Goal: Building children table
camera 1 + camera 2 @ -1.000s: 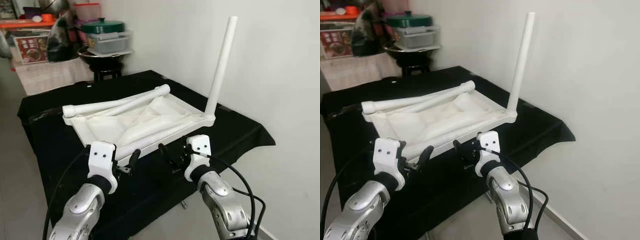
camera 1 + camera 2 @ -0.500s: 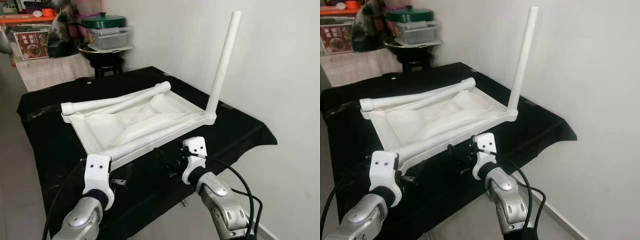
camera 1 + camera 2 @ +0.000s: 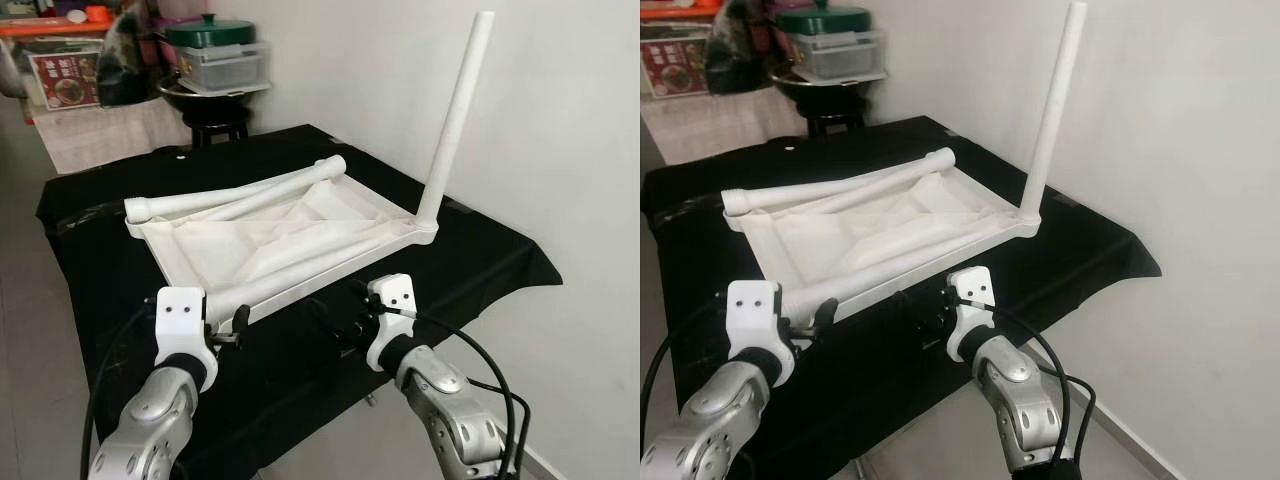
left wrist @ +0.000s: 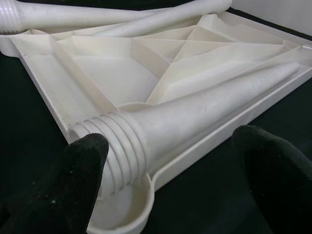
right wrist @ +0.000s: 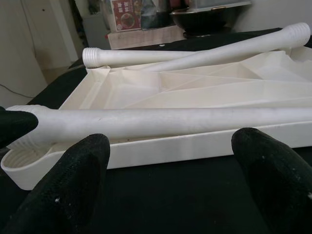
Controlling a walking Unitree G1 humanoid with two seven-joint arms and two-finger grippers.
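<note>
Both with fingers spread and holding nothing, the left gripper (image 3: 238, 322) sits at the threaded end of a loose table leg (image 3: 300, 271) and the right gripper (image 3: 345, 318) faces the near rim of the upturned white tabletop (image 3: 215, 245) on black cloth (image 3: 480, 262), one upright leg (image 3: 455, 118) at its far corner.

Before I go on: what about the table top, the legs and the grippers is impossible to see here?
- Table top flat face: hidden against the black cloth.
- Upright leg thread: hidden inside its corner socket.
- Left gripper and right gripper: finger bases cut off by the wrist views' edge.
</note>
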